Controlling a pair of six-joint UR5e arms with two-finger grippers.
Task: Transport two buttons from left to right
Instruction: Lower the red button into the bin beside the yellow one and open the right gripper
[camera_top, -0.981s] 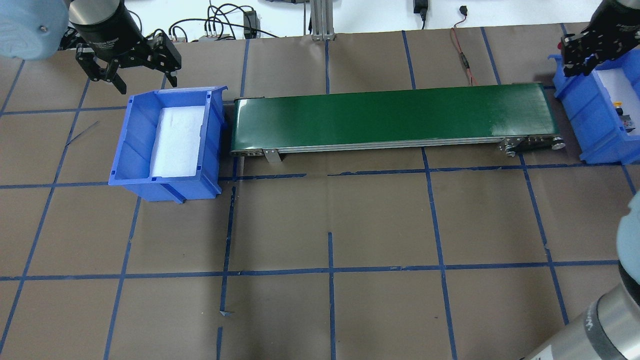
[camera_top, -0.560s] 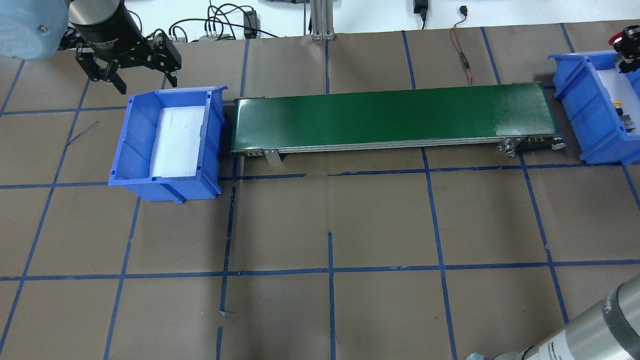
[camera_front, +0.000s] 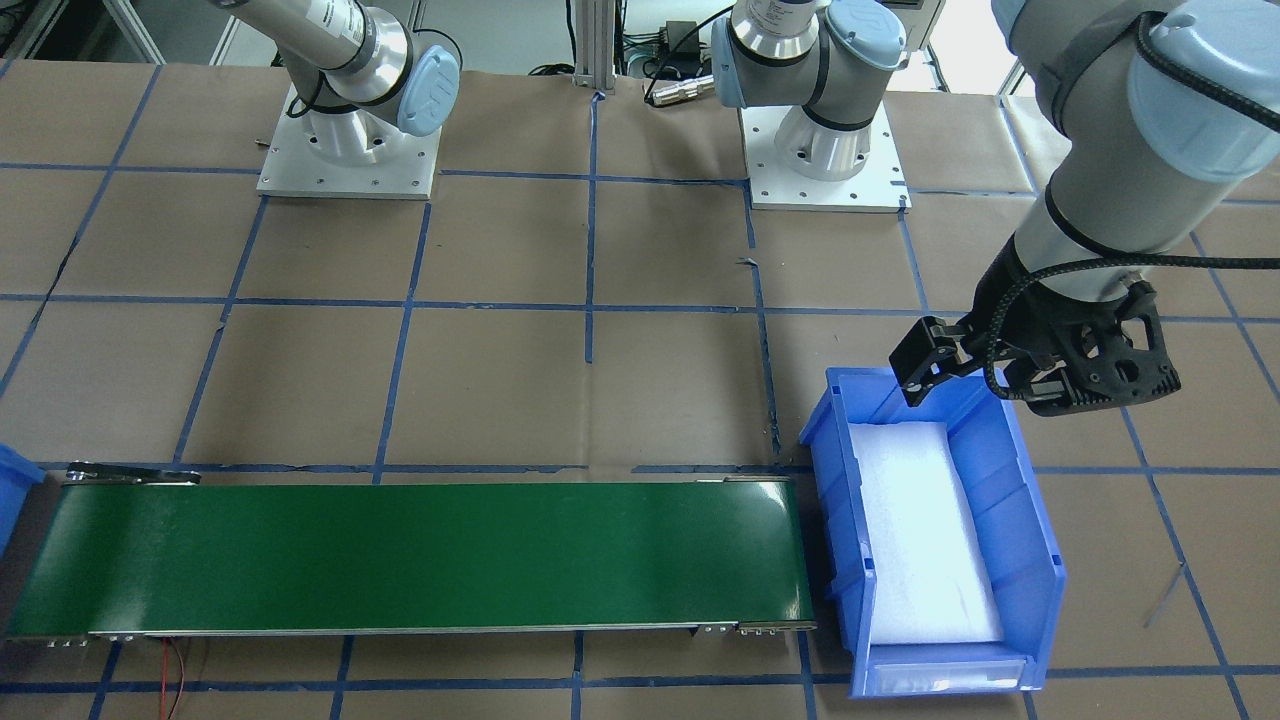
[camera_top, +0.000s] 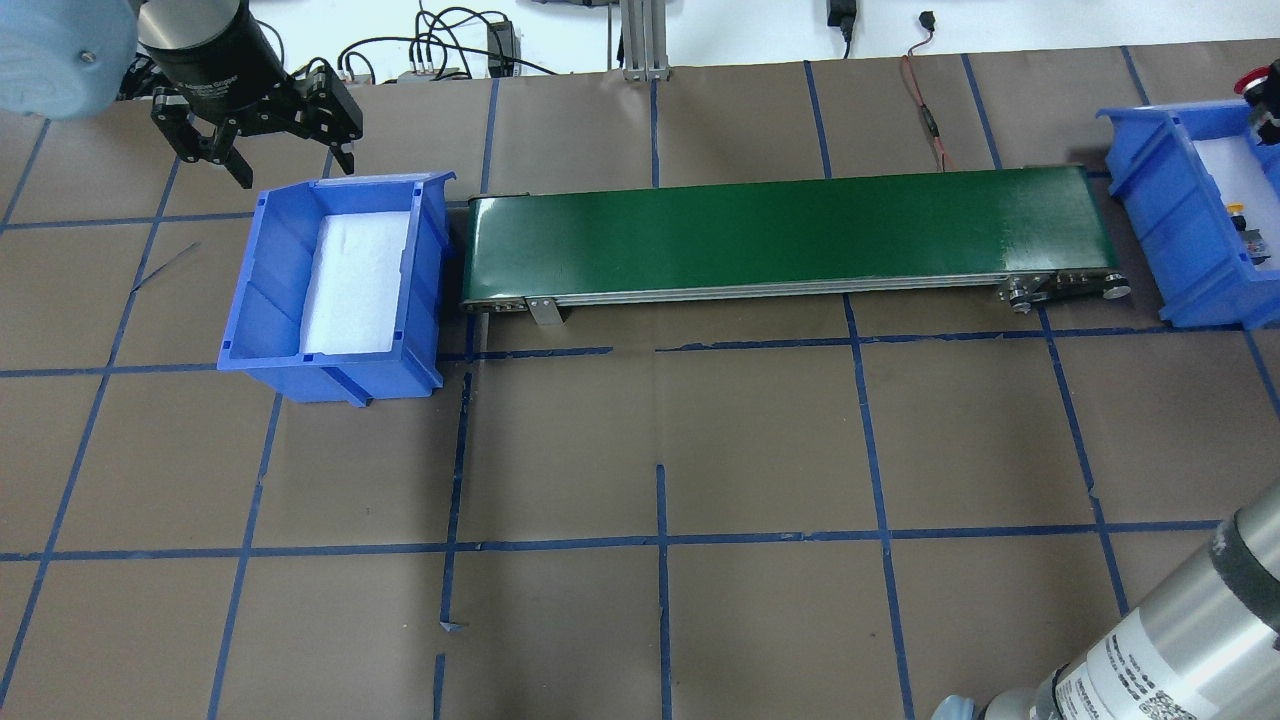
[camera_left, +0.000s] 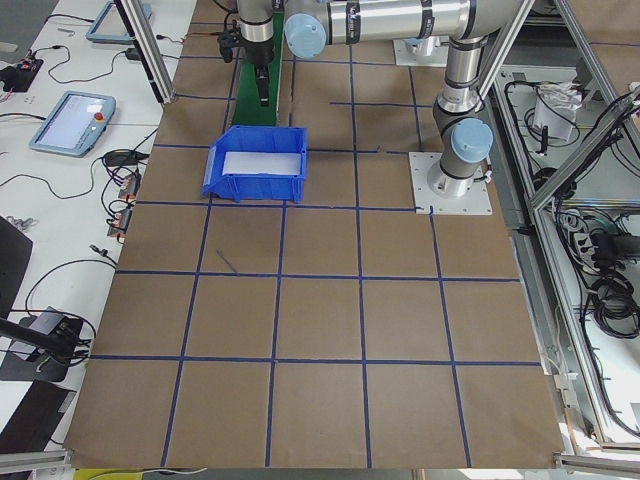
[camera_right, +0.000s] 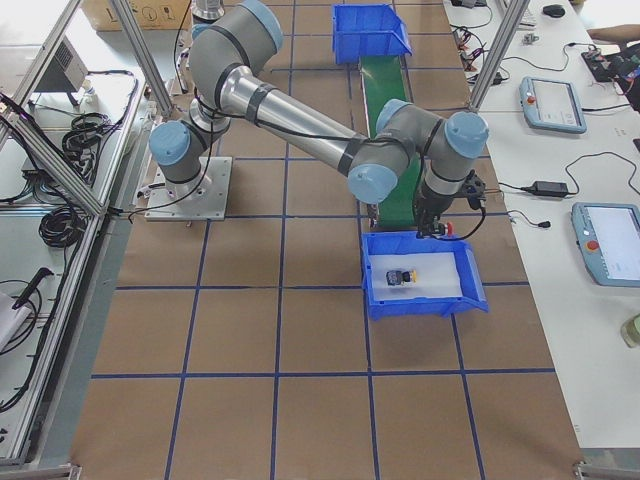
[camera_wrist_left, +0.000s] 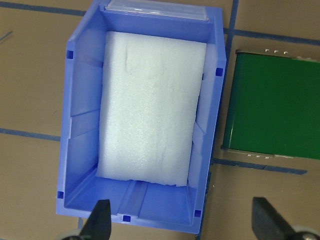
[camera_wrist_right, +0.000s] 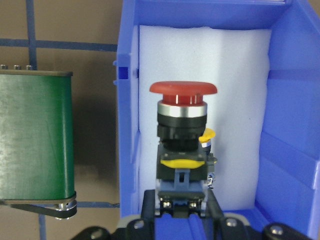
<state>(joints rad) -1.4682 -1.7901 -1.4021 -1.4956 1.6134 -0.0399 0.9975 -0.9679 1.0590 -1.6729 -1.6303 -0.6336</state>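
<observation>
My right gripper (camera_wrist_right: 181, 205) is shut on the red-capped button (camera_wrist_right: 183, 89) and holds it upright above the right blue bin (camera_wrist_right: 295, 100). In the overhead view the gripper (camera_top: 1268, 120) and the red cap (camera_top: 1248, 82) show at the right edge. The yellow-capped button (camera_right: 402, 275) lies on the white foam in that bin (camera_right: 420, 302); its cap (camera_wrist_right: 207, 134) peeks from behind the red one. My left gripper (camera_top: 290, 165) is open and holds nothing, above the far end of the left blue bin (camera_top: 260, 290), which holds only white foam (camera_wrist_left: 150, 105).
A green conveyor belt (camera_top: 780, 230) runs between the two bins. Cables (camera_top: 450, 45) lie along the table's far edge. My right arm's forearm (camera_top: 1160, 650) crosses the overhead view's bottom right corner. The brown table bears a grid of blue tape.
My right gripper has moved to the right with the red button, from the right bin's left wall to over its foam. The left arm has not moved.
</observation>
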